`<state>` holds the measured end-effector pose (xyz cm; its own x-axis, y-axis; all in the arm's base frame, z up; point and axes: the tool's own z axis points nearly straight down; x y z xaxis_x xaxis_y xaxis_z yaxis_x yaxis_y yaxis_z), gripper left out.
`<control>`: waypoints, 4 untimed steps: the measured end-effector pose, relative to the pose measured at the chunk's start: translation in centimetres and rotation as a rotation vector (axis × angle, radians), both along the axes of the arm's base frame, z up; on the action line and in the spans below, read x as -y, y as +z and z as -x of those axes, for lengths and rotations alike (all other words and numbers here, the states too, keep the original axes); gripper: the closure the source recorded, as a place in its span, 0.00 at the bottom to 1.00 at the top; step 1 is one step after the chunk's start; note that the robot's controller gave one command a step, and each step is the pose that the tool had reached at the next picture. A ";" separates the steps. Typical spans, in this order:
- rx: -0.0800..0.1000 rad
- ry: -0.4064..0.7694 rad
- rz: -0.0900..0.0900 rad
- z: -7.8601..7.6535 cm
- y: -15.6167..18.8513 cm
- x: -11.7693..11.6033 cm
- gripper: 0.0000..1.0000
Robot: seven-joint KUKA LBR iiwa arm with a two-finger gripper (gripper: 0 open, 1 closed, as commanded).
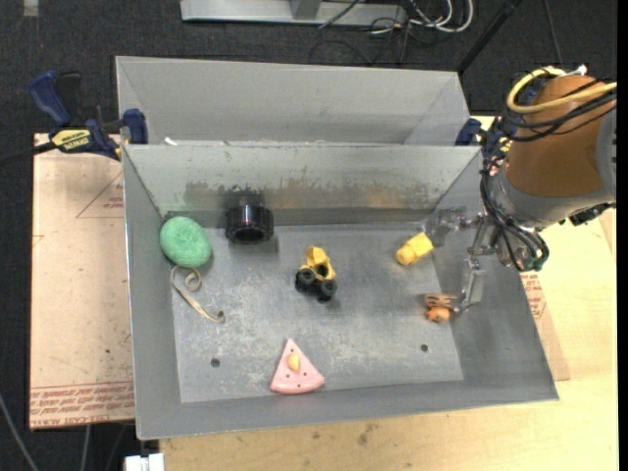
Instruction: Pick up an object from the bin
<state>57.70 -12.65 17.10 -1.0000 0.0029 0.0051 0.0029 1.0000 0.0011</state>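
**Camera view.** The claw (459, 302) hangs low at the right side of the bin (294, 170). Its tip is touching or just beside a small orange thing (438, 309), which lies on the bin floor near the right wall. Whether the claw is spread, pressed together or pinching cannot be told, since its thin tip merges with the cables of the wrist.

The orange thing is judged light and stiff, probably a small plastic toy. Being small and irregular, it may slide on the metal floor or tip aside if pushed from one side only. The best hold is judged to be from above, across its narrowest width, with the claw centred on it.

A yellow piece (413, 250) lies near, toward the back wall, apart from the orange thing. Well apart are a yellow-and-black toy (316, 275) in the middle and a pink wedge (295, 371) at the front. At the left are a green lump (185, 241), a black cylinder (247, 221) and a loop of cord (194, 294).

Hard to make out are the orange thing's exact shape, its darker part, and whether the claw touches it. The arm's upper part is cut off at the right edge.
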 end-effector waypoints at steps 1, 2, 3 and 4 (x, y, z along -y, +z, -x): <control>0.000 0.001 0.000 0.0 0.1 0.0 0.00; 0.013 0.065 0.003 0.0 -0.7 -0.5 0.00; 0.012 0.223 0.001 2.5 -6.8 0.1 0.00; 0.008 -0.035 0.001 0.6 -9.5 2.3 1.00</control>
<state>57.07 -14.98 7.64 -0.9993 0.0380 -0.0031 0.0380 0.9993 0.0003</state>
